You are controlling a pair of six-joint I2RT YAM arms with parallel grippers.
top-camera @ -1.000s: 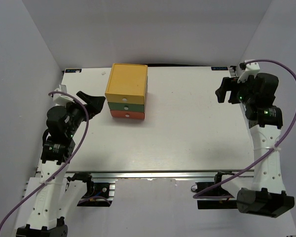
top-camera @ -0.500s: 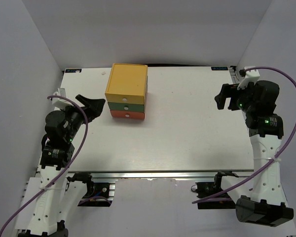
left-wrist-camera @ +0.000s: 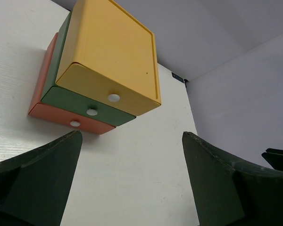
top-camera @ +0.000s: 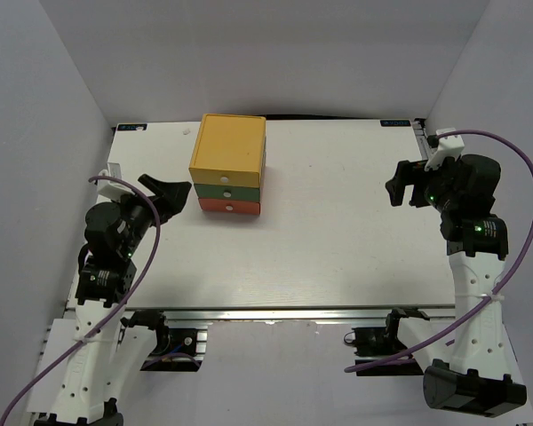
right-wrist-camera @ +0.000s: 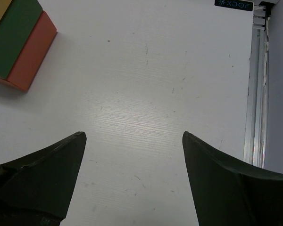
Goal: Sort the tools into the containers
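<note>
Top external: drawer chest (top-camera: 228, 164) sits left of centre on white surface (top-camera: 338, 240); yellow drawer (left-wrist-camera: 94, 87) over green drawer (left-wrist-camera: 66, 99) over red-orange drawer (left-wrist-camera: 52, 114), all apparently pushed in. Left jaws spread wide, empty, just beside chest's left side. Right jaws spread wide, empty, near right edge, well apart from chest

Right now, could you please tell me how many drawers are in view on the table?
3, stacked in one small chest: the yellow top drawer, the green middle drawer beneath it and the red-orange bottom drawer. All look shut; none seems hidden.
</note>
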